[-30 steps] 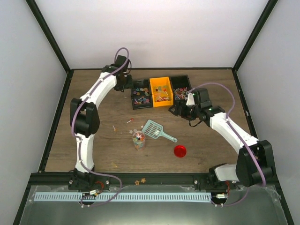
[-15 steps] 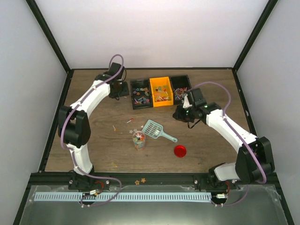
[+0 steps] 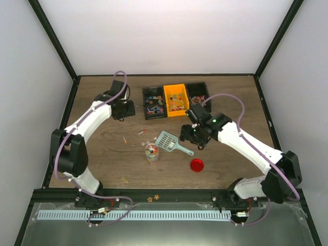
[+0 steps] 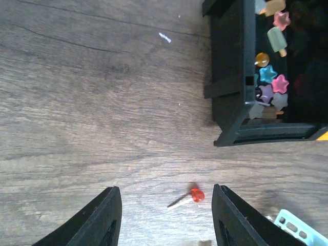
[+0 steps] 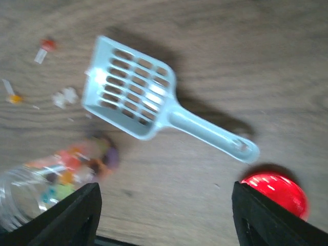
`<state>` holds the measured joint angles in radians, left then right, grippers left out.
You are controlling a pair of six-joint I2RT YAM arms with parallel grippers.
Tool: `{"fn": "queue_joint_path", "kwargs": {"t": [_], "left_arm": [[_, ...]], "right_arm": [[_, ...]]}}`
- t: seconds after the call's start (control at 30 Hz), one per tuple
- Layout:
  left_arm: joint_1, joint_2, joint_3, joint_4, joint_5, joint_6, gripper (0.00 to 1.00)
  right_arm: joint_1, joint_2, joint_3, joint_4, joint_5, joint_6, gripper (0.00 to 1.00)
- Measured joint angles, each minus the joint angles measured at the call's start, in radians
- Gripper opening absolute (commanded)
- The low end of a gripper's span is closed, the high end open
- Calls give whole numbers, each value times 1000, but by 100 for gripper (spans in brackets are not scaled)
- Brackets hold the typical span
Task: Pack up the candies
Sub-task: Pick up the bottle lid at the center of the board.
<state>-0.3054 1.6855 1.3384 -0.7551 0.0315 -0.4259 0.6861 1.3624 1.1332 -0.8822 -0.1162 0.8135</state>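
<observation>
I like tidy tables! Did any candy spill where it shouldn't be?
Yes. A few loose candies lie scattered on the table between the black bin and the jar, outside any container. Two star candies sit by the near edge.

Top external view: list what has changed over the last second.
The left gripper swung left and nearer, away from the bins. The right gripper moved from beside the bins toward the teal scoop. Both are open; nothing taken or released. Scoop, jar, red lid and bins stayed put.
</observation>
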Motion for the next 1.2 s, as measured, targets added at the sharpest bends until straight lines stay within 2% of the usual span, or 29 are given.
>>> {"fn": "queue_joint_path", "kwargs": {"t": [0.1,0.33,0.6,0.8,1.03,1.2], "left_arm": [[1,-53,-40,36,0,-27,51],[1,-78,-76,85,-3,-99,51],[1,-82,-43,82,15,-117,51],[1,-78,-31,88,42,-126,51],[1,-72,-31,87,53,-136,51],[1,-72,-31,87,53,-136,51]], "right_arm": [[-2,-45,-45,-84,27,29,73],[-1,-108,-198,-172,68,64,48],[-30,-172,-380,-147,61,93,46],[-109,-178,-469,-50,18,65,43],[-153,-123,-486,53,-13,9,40],[-154,-60,-486,92,-19,-25,29]]}}
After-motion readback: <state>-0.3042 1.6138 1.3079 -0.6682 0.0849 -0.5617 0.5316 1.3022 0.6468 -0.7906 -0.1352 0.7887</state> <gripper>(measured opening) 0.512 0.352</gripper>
